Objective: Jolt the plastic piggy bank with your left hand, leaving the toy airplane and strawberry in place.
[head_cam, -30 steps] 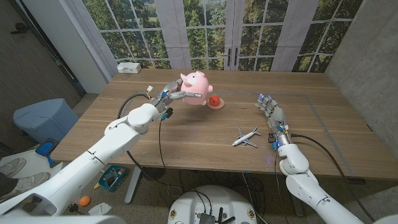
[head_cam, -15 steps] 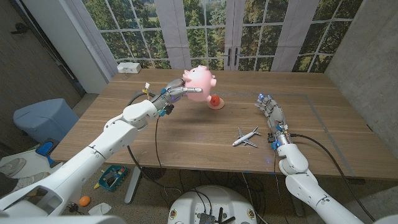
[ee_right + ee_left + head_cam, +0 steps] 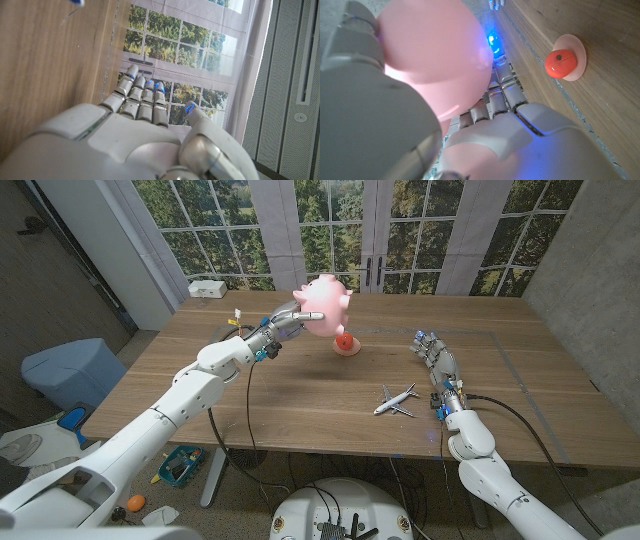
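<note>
Pink, hollow-looking plastic, the piggy bank [image 3: 322,304] was held clear of the table [image 3: 300,405] near the middle of its back part by the left hand [image 3: 285,320], fingers [image 3: 305,315] wrapped round its smooth, likely light and slippery belly, judged the surest hold.

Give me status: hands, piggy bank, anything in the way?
Left hand grips piggy bank, lifted off table. Right hand open, idle. Strawberry just below the bank, airplane well apart.
</note>
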`<action>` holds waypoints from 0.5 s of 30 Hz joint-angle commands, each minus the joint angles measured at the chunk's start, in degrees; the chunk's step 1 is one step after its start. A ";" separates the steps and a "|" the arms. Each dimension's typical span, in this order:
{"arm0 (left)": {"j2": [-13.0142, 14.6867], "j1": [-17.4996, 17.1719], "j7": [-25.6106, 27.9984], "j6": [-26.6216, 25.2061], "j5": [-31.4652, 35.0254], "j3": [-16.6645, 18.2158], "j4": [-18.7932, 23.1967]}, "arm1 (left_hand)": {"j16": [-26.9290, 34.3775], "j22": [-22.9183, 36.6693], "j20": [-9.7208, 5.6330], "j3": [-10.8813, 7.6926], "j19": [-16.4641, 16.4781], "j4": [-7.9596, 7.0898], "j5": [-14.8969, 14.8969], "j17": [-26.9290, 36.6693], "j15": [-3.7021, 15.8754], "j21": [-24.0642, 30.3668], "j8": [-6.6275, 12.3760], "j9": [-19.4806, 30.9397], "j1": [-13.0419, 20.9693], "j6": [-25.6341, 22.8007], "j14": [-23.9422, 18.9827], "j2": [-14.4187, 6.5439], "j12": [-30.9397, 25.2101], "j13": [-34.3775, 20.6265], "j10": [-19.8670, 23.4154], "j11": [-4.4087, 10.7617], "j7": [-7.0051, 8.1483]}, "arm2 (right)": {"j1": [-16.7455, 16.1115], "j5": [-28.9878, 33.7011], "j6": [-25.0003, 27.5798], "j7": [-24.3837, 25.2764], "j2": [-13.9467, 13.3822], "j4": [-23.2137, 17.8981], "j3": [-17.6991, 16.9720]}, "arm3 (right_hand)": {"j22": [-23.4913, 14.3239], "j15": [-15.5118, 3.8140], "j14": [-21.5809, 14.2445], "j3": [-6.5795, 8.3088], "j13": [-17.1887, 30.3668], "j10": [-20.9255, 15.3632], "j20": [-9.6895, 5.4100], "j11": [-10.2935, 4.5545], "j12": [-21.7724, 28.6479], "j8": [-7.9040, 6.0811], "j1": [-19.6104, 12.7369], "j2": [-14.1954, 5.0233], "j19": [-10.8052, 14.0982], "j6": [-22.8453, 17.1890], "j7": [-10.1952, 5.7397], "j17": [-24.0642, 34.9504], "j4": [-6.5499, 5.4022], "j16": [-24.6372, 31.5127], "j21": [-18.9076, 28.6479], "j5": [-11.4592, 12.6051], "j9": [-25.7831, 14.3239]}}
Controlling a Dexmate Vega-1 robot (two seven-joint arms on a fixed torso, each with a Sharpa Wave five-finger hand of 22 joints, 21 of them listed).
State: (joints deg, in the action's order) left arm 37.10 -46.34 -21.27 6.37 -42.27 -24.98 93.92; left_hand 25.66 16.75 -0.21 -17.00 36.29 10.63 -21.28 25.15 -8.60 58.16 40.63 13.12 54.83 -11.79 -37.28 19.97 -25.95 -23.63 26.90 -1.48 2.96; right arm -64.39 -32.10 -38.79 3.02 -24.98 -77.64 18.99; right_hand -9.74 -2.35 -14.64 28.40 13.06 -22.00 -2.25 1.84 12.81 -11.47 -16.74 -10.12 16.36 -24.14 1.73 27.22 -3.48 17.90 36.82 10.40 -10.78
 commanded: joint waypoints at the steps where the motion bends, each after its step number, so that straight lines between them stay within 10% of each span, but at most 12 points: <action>1: 0.37 0.83 0.57 -0.07 -0.18 -0.57 -0.34 | -0.23 -0.10 -7.64 -3.34 -3.29 -0.86 -0.51 0.33 22.37 0.39 5.74 1.48 22.17 -34.34 -28.71 -21.94 0.18 -8.78 32.47 12.22 0.10 | 0.37 -0.25 -0.05 -0.08 0.16 0.44 0.04 | -0.18 -0.45 0.25 0.20 0.18 0.15 -0.77 -0.06 -0.24 0.08 0.56 -0.32 0.37 -0.11 0.38 0.18 -0.11 0.13 -0.29 -0.13 -0.23; 15: 4.13 -1.07 13.96 -5.49 8.58 -0.89 6.50 | -0.46 -0.77 -7.68 -3.53 -3.60 -0.87 -0.82 0.55 22.37 1.14 5.66 1.53 22.01 -34.33 -28.76 -21.90 0.57 -9.13 32.60 12.20 -0.02 | 0.77 -0.07 0.22 0.08 0.18 0.65 0.13 | -0.19 -0.32 0.20 0.20 0.17 0.18 -0.75 0.02 -0.25 0.08 0.66 -0.28 0.47 -0.12 0.38 0.18 -0.06 0.18 -0.49 -0.13 -0.23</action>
State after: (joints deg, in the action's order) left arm 38.06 -45.83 -17.75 5.31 -40.64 -25.52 94.50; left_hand 25.17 15.94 -0.14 -17.00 36.19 10.63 -21.68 25.41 -8.60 58.92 40.63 13.12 54.83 -11.79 -37.29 19.97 -25.53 -23.63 26.90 -1.48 2.95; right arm -63.99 -32.20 -38.78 3.07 -24.88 -77.27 19.04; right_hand -9.74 -2.35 -14.64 28.40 13.06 -22.00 -2.25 1.84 12.81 -11.47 -16.73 -10.10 16.36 -24.14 1.73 27.22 -3.48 17.90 36.36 10.40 -10.78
